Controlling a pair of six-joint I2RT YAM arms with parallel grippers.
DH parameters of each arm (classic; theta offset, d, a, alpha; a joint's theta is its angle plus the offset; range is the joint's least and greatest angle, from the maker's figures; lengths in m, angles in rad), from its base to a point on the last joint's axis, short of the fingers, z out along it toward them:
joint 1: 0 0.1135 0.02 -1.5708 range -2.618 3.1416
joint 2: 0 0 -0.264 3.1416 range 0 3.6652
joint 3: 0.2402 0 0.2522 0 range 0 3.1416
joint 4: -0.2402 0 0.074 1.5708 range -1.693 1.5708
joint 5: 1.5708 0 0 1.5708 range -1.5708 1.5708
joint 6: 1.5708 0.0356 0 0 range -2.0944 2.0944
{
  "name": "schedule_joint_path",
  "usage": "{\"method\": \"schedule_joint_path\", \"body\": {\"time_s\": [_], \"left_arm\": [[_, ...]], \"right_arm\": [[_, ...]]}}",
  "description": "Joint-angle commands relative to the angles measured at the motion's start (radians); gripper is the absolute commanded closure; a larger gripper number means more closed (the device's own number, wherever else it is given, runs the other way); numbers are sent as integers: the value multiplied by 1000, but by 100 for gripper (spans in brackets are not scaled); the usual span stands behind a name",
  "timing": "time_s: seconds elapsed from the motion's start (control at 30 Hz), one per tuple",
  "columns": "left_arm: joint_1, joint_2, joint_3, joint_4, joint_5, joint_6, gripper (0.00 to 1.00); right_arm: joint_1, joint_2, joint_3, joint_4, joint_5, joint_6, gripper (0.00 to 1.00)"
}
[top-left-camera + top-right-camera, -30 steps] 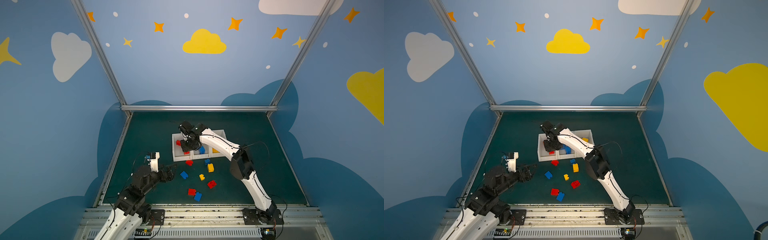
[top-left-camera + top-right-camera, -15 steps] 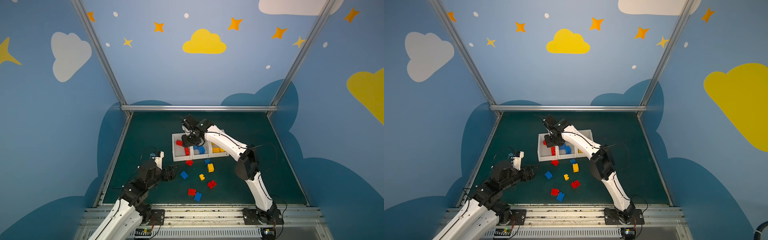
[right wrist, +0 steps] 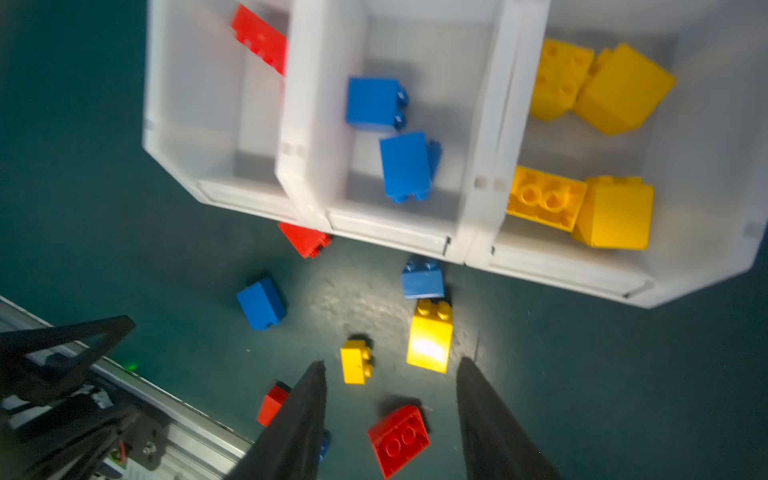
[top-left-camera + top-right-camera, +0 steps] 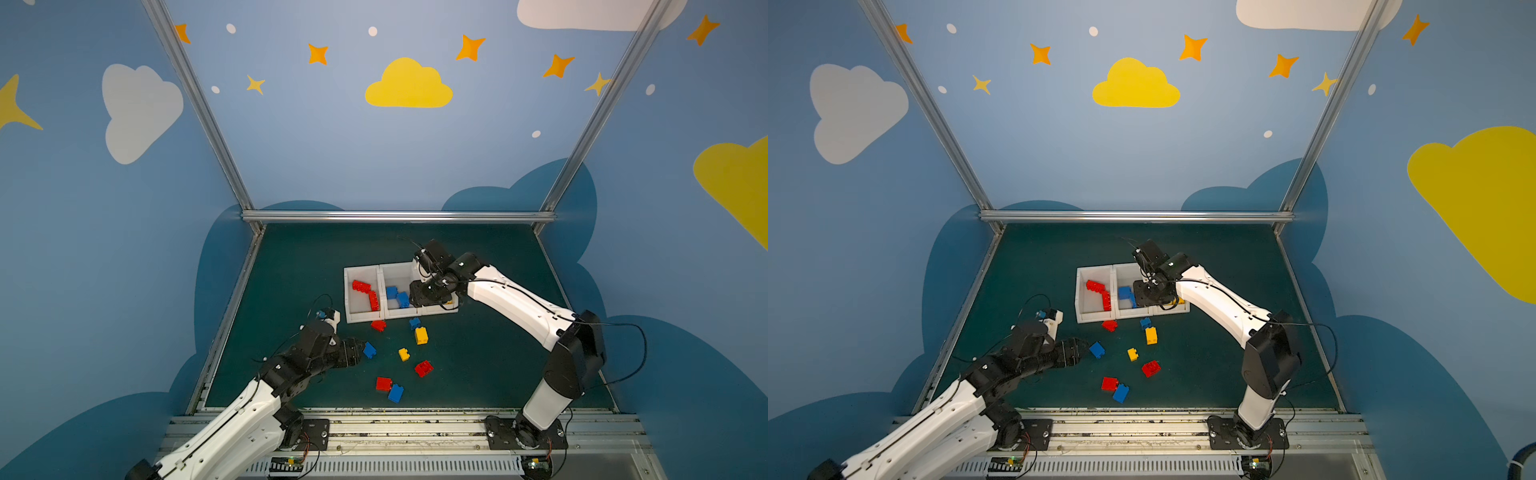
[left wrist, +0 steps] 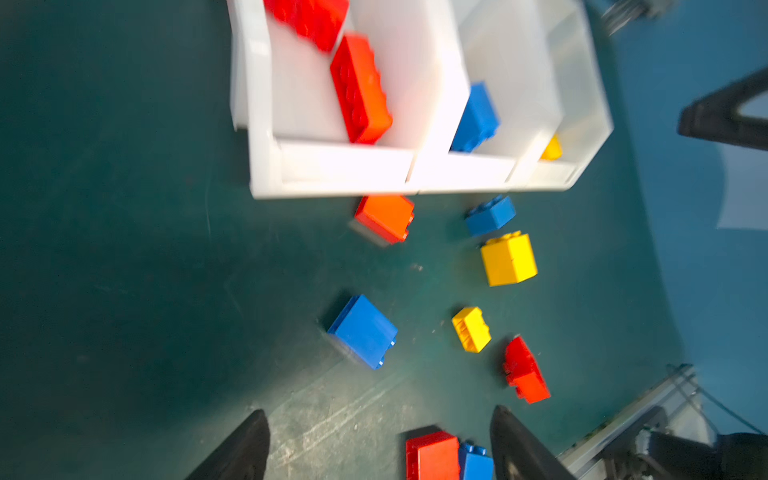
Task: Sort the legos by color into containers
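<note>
Over the white bins (image 4: 359, 316) the right gripper (image 3: 390, 361) hangs parted, empty; the left gripper (image 5: 380, 415) gapes empty beside a blue brick (image 5: 362, 331).

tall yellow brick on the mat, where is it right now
In a top view the tall yellow brick sits just in front of the white bins, a small blue brick between them.

Green mat (image 4: 291, 270) w/ 3 white bins (image 4: 361, 318), loose red/blue/yellow bricks (image 4: 421, 335).
</note>
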Motion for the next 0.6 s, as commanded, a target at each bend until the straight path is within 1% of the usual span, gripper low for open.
{"method": "schedule_joint_path", "body": {"time_s": [0.0,0.1,0.23,0.37,0.57], "left_arm": [[-30,69,35,19,-49,-40,17],[-53,132,47,29,-61,-58,17],[-79,178,43,68,-57,-69,17],[-82,233,43,100,-36,-71,17],[-84,349,80,129,-15,-55,17]], "right_arm": [[-13,-67,-80,40,3,40,48],[-27,-107,-139,57,1,57,48],[-41,-150,-171,50,1,73,48],[-51,-198,-206,47,18,79,48],[-75,-253,-269,54,6,100,48]]}}
